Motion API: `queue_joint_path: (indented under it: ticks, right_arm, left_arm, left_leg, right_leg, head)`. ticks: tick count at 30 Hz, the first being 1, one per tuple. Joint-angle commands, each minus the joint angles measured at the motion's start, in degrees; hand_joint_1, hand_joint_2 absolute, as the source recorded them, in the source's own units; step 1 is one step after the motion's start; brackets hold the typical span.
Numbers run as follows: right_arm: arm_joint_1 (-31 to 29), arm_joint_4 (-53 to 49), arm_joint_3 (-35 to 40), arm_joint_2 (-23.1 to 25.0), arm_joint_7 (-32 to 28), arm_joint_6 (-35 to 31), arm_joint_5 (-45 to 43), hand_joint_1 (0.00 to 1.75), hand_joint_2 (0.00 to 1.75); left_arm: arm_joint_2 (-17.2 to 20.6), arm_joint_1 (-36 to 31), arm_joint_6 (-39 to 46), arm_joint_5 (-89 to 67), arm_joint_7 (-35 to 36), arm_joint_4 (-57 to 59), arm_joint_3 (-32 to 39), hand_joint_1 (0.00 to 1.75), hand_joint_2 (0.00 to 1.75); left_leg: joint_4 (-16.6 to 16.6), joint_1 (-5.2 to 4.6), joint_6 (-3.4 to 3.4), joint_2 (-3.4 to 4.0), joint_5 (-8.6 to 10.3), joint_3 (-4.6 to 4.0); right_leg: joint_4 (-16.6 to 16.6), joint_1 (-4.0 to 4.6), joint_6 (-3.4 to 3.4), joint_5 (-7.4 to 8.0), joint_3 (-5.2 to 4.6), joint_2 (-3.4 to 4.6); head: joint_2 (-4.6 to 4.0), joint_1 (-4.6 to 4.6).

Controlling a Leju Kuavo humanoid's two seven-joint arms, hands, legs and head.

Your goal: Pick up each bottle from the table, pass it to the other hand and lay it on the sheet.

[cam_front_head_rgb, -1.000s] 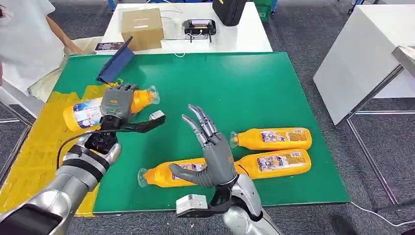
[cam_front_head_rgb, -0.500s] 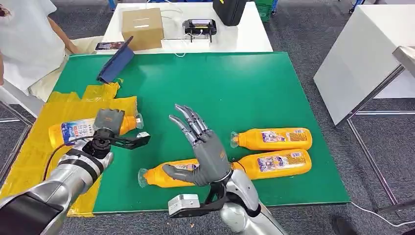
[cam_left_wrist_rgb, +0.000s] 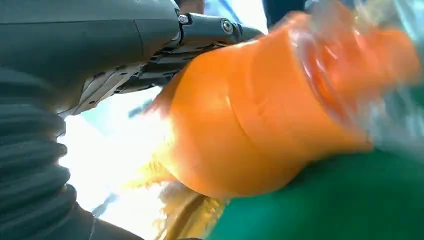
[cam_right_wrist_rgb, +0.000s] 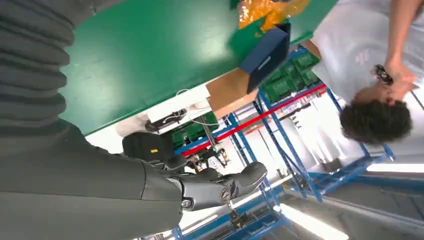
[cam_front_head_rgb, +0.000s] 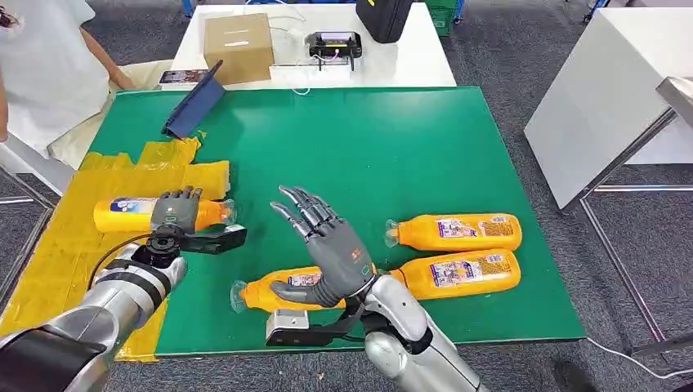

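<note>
Bottle [cam_front_head_rgb: 135, 214] in the left robot hand [cam_front_head_rgb: 174, 211] lies flat on the crinkled yellow sheet [cam_front_head_rgb: 49, 261] at the left edge of the green desk [cam_front_head_rgb: 392, 147], neck toward the desk's middle, with the fingers curled over its orange shoulder. The left wrist view shows what the head view cannot: the glossy orange plastic [cam_left_wrist_rgb: 250, 115] swelling into a rounded shoulder, a clear cap beyond it blurred, and the dark fingers [cam_left_wrist_rgb: 200, 35] pressed against the body. The right robot hand [cam_front_head_rgb: 327, 249] hangs open above the desk, fingers spread and holding nothing. Just right of it lie three more smooth orange bottles with printed labels: one [cam_front_head_rgb: 282, 291] partly hidden under the palm, and two [cam_front_head_rgb: 454, 231] [cam_front_head_rgb: 458, 273] side by side. The right wrist view adds a person [cam_right_wrist_rgb: 375, 75] in a white shirt beyond the desk's far edge, next to a blue folder [cam_right_wrist_rgb: 265, 55].

Half a second earlier, the held bottle was tilted and higher, above the sheet; now it is level. The right robot hand has drifted toward the sheet and dropped a little.
</note>
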Motion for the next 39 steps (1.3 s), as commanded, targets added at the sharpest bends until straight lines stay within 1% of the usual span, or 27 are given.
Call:
queue_joint_path:
  ticks: [1,2,3,5,6,8,9,10,11,12,13,14,15,16,17,18,20,21,22,24,27,29,30,31,32,34,39]
  right_arm:
    - [-3.46,5.76,1.46,-1.93,1.62,1.84,0.27,0.0,0.0]
    - [-3.51,5.97,1.17,-1.94,1.8,1.82,0.23,0.0,0.0]
    - [-3.6,6.34,0.56,-2.02,2.27,1.74,0.2,0.0,0.0]
    - [-3.81,6.97,-0.34,-2.24,2.94,1.91,0.5,0.0,0.0]
    - [-3.76,7.03,-0.54,-2.35,3.16,2.08,0.65,0.0,0.0]
    - [-3.23,7.16,-0.97,-2.94,4.4,3.19,1.68,0.0,0.0]
    - [-3.08,7.14,-0.94,-3.23,4.64,3.53,2.04,0.0,0.0]
    - [-2.57,7.08,-0.81,-3.86,5.16,4.27,2.68,0.0,0.0]
    - [-2.33,7.37,-0.66,-4.2,5.21,4.62,2.9,0.0,0.0]
    - [-2.56,8.59,0.08,-4.64,5.66,6.05,3.45,0.0,0.0]
    - [-3.09,10.15,0.81,-4.82,6.52,7.33,4.37,0.0,0.0]
    - [-3.64,12.28,1.37,-4.61,7.62,7.93,5.41,0.0,0.0]
    - [-3.88,13.92,1.51,-4.18,8.19,8.01,5.89,0.0,0.0]
    - [-4.14,15.74,1.69,-3.71,8.51,8.37,6.18,0.0,0.0]
    - [-4.62,17.57,1.98,-3.33,8.55,9.0,6.09,0.0,0.0]
    - [-5.45,20.23,2.67,-2.88,9.0,9.85,6.43,0.0,0.0]
    - [-5.58,20.91,2.71,-2.74,9.03,9.56,6.53,0.0,0.0]
    - [-5.58,20.91,2.71,-2.74,9.03,9.56,6.53,0.0,0.0]
    - [-5.58,20.91,2.71,-2.74,9.03,9.56,6.53,0.0,0.0]
    - [-5.63,20.88,2.67,-2.69,9.12,9.6,6.58,0.0,0.0]
    - [-5.63,20.88,2.67,-2.69,9.12,9.6,6.58,0.0,0.0]
    - [-5.75,21.06,2.88,-2.77,9.5,10.85,6.42,0.0,0.0]
    - [-5.88,21.79,3.05,-2.68,9.5,11.14,6.35,0.0,0.0]
    - [-6.06,23.01,3.25,-2.45,9.5,11.41,6.32,0.0,0.0]
    - [-6.17,23.97,3.41,-2.24,9.45,11.35,6.39,0.0,0.0]
    - [-6.66,27.15,3.65,-1.31,9.03,11.68,5.42,0.0,0.0]
    - [-8.08,32.92,3.74,0.62,10.16,11.19,4.96,0.0,0.0]
  left_arm:
    - [-1.91,-0.19,-2.94,3.61,-4.25,3.5,6.8,0.0,1.75]
    - [-1.96,0.02,-3.31,4.18,-4.96,3.46,7.35,0.0,1.75]
    - [-2.06,0.43,-3.66,5.48,-6.01,3.37,8.59,0.0,1.75]
    - [-2.09,1.29,-1.62,7.41,-7.81,2.34,10.59,0.0,1.75]
    - [-2.24,1.46,-0.86,8.16,-8.59,2.05,11.31,0.0,1.75]
    - [-3.27,2.37,4.83,12.73,-14.0,-0.44,15.25,0.0,1.75]
    - [-3.73,3.0,7.22,15.24,-16.91,-1.91,17.17,0.0,1.75]
    - [-5.2,4.84,9.68,24.2,-26.76,-5.17,23.17,0.0,1.75]
    - [-5.8,6.32,8.99,29.39,-32.39,-7.76,25.75,0.0,1.75]
    - [-6.79,10.29,9.31,38.34,-41.43,-15.06,29.01,0.0,1.75]
    - [-7.63,13.74,8.3,45.16,-46.23,-22.12,30.53,0.0,1.75]
    - [-8.1,18.22,7.21,51.39,-48.26,-31.32,30.57,0.0,1.75]
    - [-7.87,21.03,5.49,54.78,-47.53,-37.25,29.61,0.0,1.75]
    - [-7.89,23.47,4.95,58.29,-48.3,-43.03,28.98,0.0,1.75]
    - [-7.76,25.14,4.74,59.62,-48.42,-46.9,28.14,0.0,1.75]
    - [-7.43,26.59,4.66,61.19,-48.23,-50.74,26.93,0.0,1.75]
    - [-7.29,26.8,4.75,61.44,-47.79,-51.36,26.53,0.0,1.75]
    - [-7.29,26.8,4.75,61.44,-47.79,-51.36,26.53,0.0,1.75]
    - [-7.29,26.8,4.75,61.44,-47.79,-51.36,26.53,0.0,1.75]
    - [-7.18,26.08,4.89,61.7,-47.74,-49.97,26.41,0.0,1.75]
    - [-7.18,26.08,4.89,61.7,-47.74,-49.97,26.41,0.0,1.75]
    - [-6.99,25.8,5.78,62.13,-48.9,-49.32,26.01,0.0,1.75]
    - [-6.92,26.03,6.32,62.22,-49.43,-49.96,25.46,0.0,1.75]
    - [-6.96,26.52,6.54,62.31,-49.6,-51.12,24.9,0.0,1.75]
    - [-7.14,26.87,7.07,62.24,-49.61,-51.93,24.66,0.0,1.75]
    - [-7.84,28.18,8.68,62.08,-49.87,-54.8,23.05,0.0,1.75]
    - [-8.18,30.81,8.39,64.01,-49.72,-60.03,18.73,0.0,1.75]
  left_leg:
    - [-0.02,0.06,-0.06,0.03,-0.09,0.25]
    - [0.01,0.09,-0.08,0.0,-0.14,0.35]
    - [-0.04,0.05,-0.05,0.0,-0.07,0.24]
    - [-0.06,0.02,-0.04,0.0,-0.06,0.26]
    - [-0.05,0.07,-0.07,0.02,-0.12,0.39]
    - [-0.06,0.03,-0.04,-0.02,-0.06,0.3]
    - [-0.05,0.08,-0.06,-0.07,-0.12,0.43]
    - [-0.02,0.08,-0.07,-0.08,-0.13,0.41]
    - [-0.06,0.04,-0.03,-0.11,-0.07,0.34]
    - [-0.06,0.08,-0.05,-0.19,-0.12,0.45]
    - [-0.01,0.11,-0.07,-0.19,-0.18,0.48]
    - [-0.09,0.03,-0.02,-0.09,-0.08,0.35]
    - [-0.08,0.02,-0.03,-0.11,-0.14,0.44]
    - [-0.09,-0.01,-0.01,0.02,-0.08,0.3]
    - [-0.04,0.01,-0.03,0.06,-0.19,0.42]
    - [-0.05,-0.04,-0.02,0.12,-0.14,0.28]
    - [0.05,0.05,-0.1,0.29,-0.36,0.52]
    - [0.01,0.01,-0.08,0.26,-0.24,0.33]
    - [0.04,0.06,-0.12,0.28,-0.3,0.43]
    - [0.0,0.01,-0.06,0.1,-0.14,0.17]
    - [0.07,0.12,-0.09,0.07,-0.25,0.35]
    - [-0.01,0.05,-0.04,0.09,-0.13,0.15]
    - [0.04,0.11,-0.08,0.08,-0.23,0.31]
    - [-0.01,0.06,-0.05,0.06,-0.14,0.19]
    - [0.03,0.13,-0.09,0.03,-0.25,0.38]
    - [0.03,0.11,-0.08,0.05,-0.24,0.35]
    - [0.06,0.12,-0.1,-0.01,-0.31,0.45]
  right_leg:
    - [-0.07,0.03,-0.07,-0.04,0.25,0.28]
    - [-0.07,0.04,-0.1,-0.09,0.36,0.33]
    - [-0.08,0.01,-0.06,-0.03,0.24,0.23]
    - [-0.08,-0.01,-0.05,-0.03,0.25,0.21]
    - [-0.1,0.03,-0.09,-0.07,0.4,0.34]
    - [-0.1,0.0,-0.05,-0.03,0.32,0.22]
    - [-0.12,0.03,-0.08,-0.08,0.47,0.27]
    - [-0.1,0.03,-0.09,-0.09,0.45,0.27]
    - [-0.11,0.0,-0.05,-0.05,0.37,0.15]
    - [-0.16,0.02,-0.07,-0.11,0.53,0.15]
    - [-0.14,0.04,-0.09,-0.15,0.56,0.23]
    - [-0.16,-0.02,-0.03,-0.06,0.36,0.16]
    - [-0.18,-0.04,-0.04,-0.12,0.47,0.2]
    - [-0.15,-0.06,-0.02,-0.03,0.29,0.22]
    - [-0.14,-0.05,-0.05,-0.1,0.41,0.37]
    - [-0.1,-0.08,-0.03,-0.03,0.22,0.33]
    - [-0.07,-0.01,-0.12,-0.16,0.44,0.64]
    - [-0.06,-0.03,-0.09,-0.08,0.23,0.49]
    - [-0.05,0.01,-0.14,-0.12,0.32,0.58]
    - [-0.05,-0.03,-0.07,-0.07,0.08,0.22]
    - [-0.04,0.07,-0.13,-0.15,0.32,0.43]
    - [-0.05,0.04,-0.06,-0.06,0.11,0.27]
    - [-0.05,0.07,-0.11,-0.13,0.29,0.4]
    - [-0.06,0.03,-0.07,-0.07,0.15,0.27]
    - [-0.07,0.07,-0.13,-0.16,0.39,0.4]
    - [-0.08,0.06,-0.11,-0.14,0.35,0.38]
    - [-0.06,0.06,-0.12,-0.22,0.47,0.36]
  head:
    - [0.0,-0.02]
    - [0.0,-0.02]
    - [0.0,0.0]
    - [0.0,-0.02]
    - [0.0,0.0]
    - [0.0,0.0]
    - [0.0,-0.02]
    - [0.0,0.0]
    - [0.0,0.0]
    - [0.0,-0.02]
    - [0.0,-0.02]
    - [0.0,-0.02]
    - [0.0,0.0]
    - [0.0,0.0]
    - [0.0,0.0]
    - [0.0,0.0]
    - [0.0,-0.02]
    - [0.02,0.0]
    - [0.0,-0.04]
    - [0.0,-0.02]
    - [0.0,-0.02]
    - [0.0,0.0]
    - [0.0,-0.02]
    - [0.0,0.0]
    - [0.0,0.0]
    - [0.0,-0.02]
    - [0.0,-0.02]
